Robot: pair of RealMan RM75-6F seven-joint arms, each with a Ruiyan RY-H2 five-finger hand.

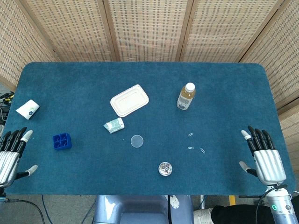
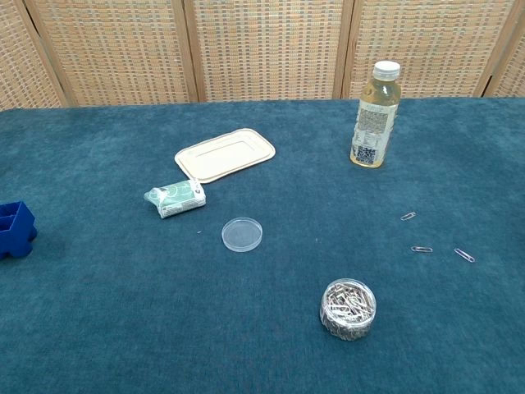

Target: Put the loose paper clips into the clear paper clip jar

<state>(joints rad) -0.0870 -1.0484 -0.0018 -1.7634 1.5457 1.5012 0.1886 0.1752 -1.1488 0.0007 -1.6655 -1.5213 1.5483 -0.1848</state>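
left hand (image 1: 11, 156) and right hand (image 1: 266, 156) at table edges, fingers spread, holding nothing, jar (image 2: 348, 309) near front edge

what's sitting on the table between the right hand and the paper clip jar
Three loose paper clips lie roughly between the right hand and the jar, slightly behind the straight line; otherwise bare blue cloth. The head view shows it; the chest view lacks the hand.

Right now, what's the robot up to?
Nothing is held yet. Both the left hand and right hand hover open at the table edges. Three loose paper clips lie right of the open clear jar, which already holds clips. Its round lid sits apart on the blue cloth.
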